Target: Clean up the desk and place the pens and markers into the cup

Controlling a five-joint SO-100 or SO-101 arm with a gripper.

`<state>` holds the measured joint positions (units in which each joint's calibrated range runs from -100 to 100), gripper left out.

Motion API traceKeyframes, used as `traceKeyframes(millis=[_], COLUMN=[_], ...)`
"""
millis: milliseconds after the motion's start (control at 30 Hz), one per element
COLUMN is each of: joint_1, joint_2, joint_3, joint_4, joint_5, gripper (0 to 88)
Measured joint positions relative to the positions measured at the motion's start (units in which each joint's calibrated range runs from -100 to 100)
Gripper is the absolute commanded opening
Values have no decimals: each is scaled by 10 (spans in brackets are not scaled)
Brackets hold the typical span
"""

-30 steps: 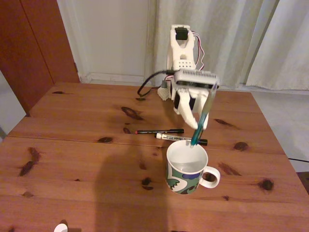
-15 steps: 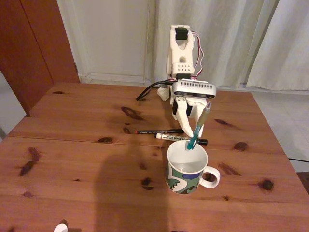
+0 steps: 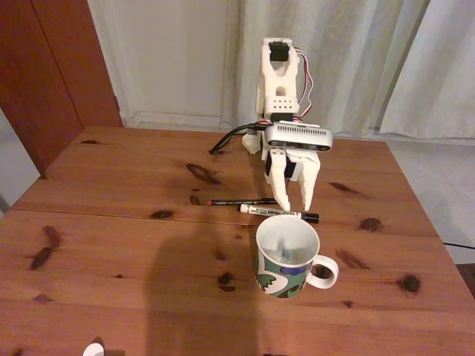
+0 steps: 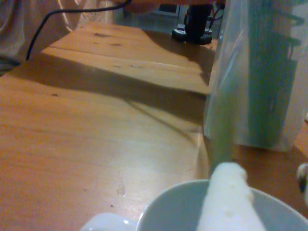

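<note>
Overhead, arm bent forward, end effector [image 3: 293,207] open, empty, pointing nearly level behind cup [image 3: 286,256].

The reddish-brown wooden bench [image 3: 111,245], knotted and crossed by a seam, carries a white patterned cup [image 3: 286,256] near its middle, a white-barrelled marker [image 3: 278,213] just behind the cup, and a thin black pen [image 3: 241,201] beside that marker.
</note>
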<state>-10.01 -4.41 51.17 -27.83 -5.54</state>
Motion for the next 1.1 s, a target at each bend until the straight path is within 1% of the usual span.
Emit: traceKeyframes(millis=[200,267,367,433,533,633,767,933,1033,1100], joint_1=[2,4,15,28,41,60,83,108,117,120], joint_2=[0,0,0,-7,-26,-53,-92,-111,-111,-112], joint_3=[0,0,-4,-12,-31,-49,-57,-57,-57,-57], joint_4=[0,0,0,4,39,105,226,371,412,421], joint_5=[0,0,2,0,1,6,41,110,139,158], gripper=[110,80,0,11,10,10,10,10,10,10])
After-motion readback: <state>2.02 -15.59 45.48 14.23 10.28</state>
